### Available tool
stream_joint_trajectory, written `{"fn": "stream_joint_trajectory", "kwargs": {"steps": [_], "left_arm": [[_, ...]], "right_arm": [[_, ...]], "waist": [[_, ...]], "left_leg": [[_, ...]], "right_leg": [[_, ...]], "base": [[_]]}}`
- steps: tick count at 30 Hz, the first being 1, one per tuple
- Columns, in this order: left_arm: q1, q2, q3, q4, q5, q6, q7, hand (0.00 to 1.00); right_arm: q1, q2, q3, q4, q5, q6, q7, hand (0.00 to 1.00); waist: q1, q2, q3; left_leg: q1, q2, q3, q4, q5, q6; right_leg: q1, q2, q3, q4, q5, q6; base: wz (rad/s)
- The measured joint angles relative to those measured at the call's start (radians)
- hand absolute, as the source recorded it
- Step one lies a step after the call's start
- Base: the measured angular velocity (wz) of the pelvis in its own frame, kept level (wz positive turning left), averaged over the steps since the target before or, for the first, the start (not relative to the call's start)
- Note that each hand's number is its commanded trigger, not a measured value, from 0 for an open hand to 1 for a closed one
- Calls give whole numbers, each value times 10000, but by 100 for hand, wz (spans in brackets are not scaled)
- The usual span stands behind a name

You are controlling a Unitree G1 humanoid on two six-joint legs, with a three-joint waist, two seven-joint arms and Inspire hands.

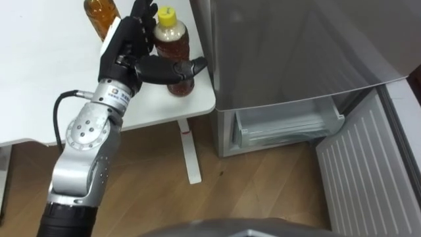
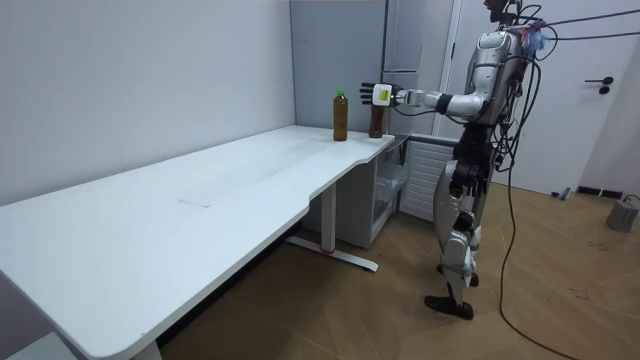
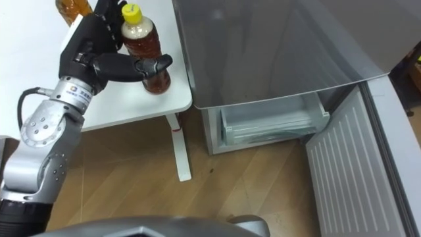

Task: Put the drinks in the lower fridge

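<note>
Fridge (image 1: pixel 296 46): just right of the counter; upper door shut, bottom part open.
Counter (image 1: pixel 46 85): white, carrying both drinks at the corner beside the fridge.
Lower door (image 1: pixel 368 178): swung wide to the right, cut off at the picture's edge.
Lower compartment (image 1: pixel 289 125): below and right of the drinks, near floor level; clear shelf at the front, depth behind it hard to make out.
Left hand (image 1: pixel 125 46): open, fingers straight up along the bottle's left side, thumb stretched across its front; by the look of it, not yet clasped.
Yellow-capped bottle (image 1: pixel 173 45): upright on the counter's corner, long axis vertical, just right of the palm, between thumb and fingers; nearer drink to the fridge.
Second bottle (image 1: pixel 100 16): upright, up and left of the hand, top cut off in the eye views.
Hidden: bottle's far side and any finger contact there; middle of the bottle behind the thumb.
</note>
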Motion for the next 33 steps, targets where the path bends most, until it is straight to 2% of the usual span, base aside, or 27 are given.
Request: {"fn": "stream_joint_trajectory", "kwargs": {"steps": [1,2,26,33], "left_arm": [[-25,0,0,8,1,9,0,94],[-82,0,0,33,2,34,1,100],[-747,-42,-42,726,-8,61,41,100],[-970,-70,-39,959,-16,44,45,100]], "right_arm": [[2,0,0,-7,-1,12,-2,0],[10,0,0,-14,-3,31,-5,0],[35,4,29,-95,5,82,-376,0],[13,15,372,-157,-6,81,-391,0]], "waist": [[1,-4,3],[1,-11,7],[-32,-70,-10],[-34,-146,-18]], "left_leg": [[2,0,0,0,0,0],[3,0,1,-1,0,0],[8,4,120,-22,0,0],[9,6,112,-22,0,0]], "right_leg": [[-1,1,4,1,0,0],[-4,3,13,1,0,0],[-86,20,210,9,1,-1],[-91,16,200,26,2,-1]], "base": [[0],[0],[-2],[0]]}}
